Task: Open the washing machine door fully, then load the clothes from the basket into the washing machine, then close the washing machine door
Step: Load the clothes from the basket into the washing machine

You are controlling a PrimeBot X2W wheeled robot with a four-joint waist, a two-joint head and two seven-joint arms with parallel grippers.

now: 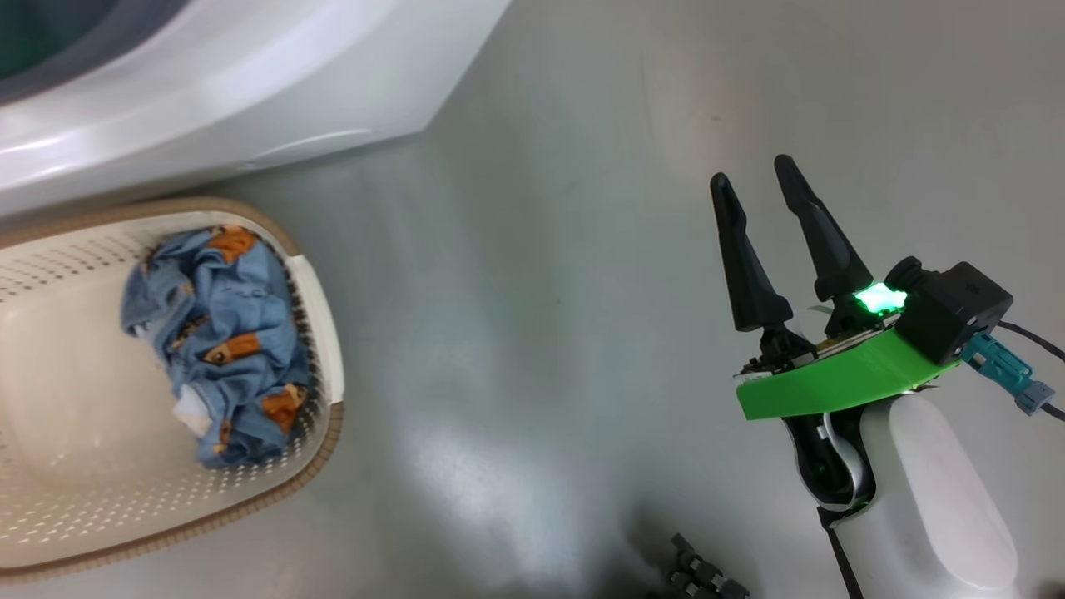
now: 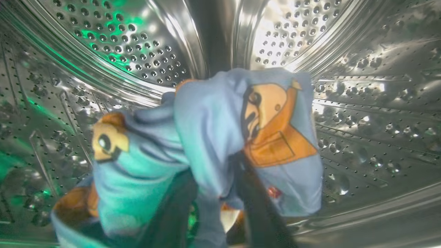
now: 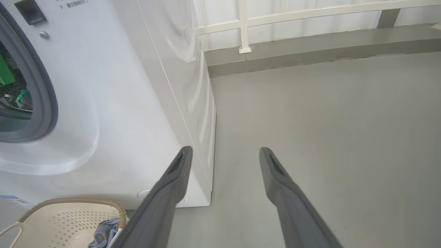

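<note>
Right now a blue garment (image 2: 213, 131) with orange cartoon prints hangs inside the steel drum (image 2: 137, 44) of the washing machine (image 1: 250, 83), bunched over the left gripper (image 2: 213, 186). Its two dark fingers (image 2: 256, 206) rise into the folds with cloth between and over them, so I cannot tell whether they pinch the fabric or stand loose of it.

The step in hand looks like dropping this piece in the drum. To do it well, the jaws should spread fully while the cloth is deep past the grey gasket (image 3: 44, 96) and low over the drum wall. The arm should then draw back straight along its own fingers, so that no fold snags on a fingertip and trails out over the lip. A slight downward tilt may help, since the soft fabric drapes over both fingers and could cling.

Outside, more clothes (image 1: 220, 333) of the same print, with a bit of white cloth, lie heaped against the right end of the perforated basket (image 1: 329, 349). It stands on the grey floor (image 1: 541, 333) just in front of the machine, so loading is, by my reading, partly done. The right gripper (image 1: 753, 170) hovers over bare floor, well apart from the basket, its fingers spread wide and holding nothing.
</note>
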